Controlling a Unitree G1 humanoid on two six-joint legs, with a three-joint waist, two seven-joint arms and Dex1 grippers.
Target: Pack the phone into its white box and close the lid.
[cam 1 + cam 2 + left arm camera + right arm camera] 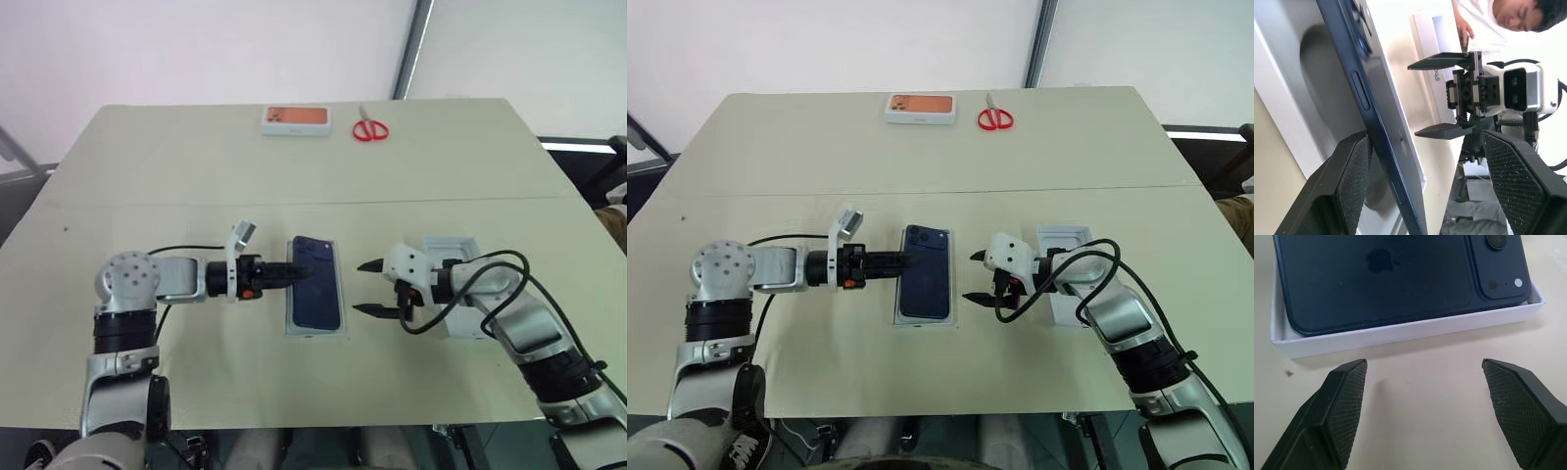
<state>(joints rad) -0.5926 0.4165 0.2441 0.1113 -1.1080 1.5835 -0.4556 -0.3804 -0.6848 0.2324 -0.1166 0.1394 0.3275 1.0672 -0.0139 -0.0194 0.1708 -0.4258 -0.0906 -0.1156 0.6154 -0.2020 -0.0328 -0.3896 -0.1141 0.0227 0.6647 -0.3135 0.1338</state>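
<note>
Table (147, 176): white box (1400, 335) at centre w/ phone (315, 284) lying in it, back up. Lid (453, 247) under R arm. L gripper (299, 273) spread over phone's L edge. R gripper (370, 289) spread, beside box, empty.

The slim dark navy-blue smartphone (925, 271), glossy back up and its camera cluster at the far corner, lies lengthwise in the shallow white rectangular cardboard tray (898, 311) on the tabletop. One long edge of the smartphone is tilted up above the tray's floor; the other rests near the tray's wall. The white rectangular box lid (1064, 241) lies well apart from the tray, to its right, hollow pale grey underside up and partly hidden.
</note>
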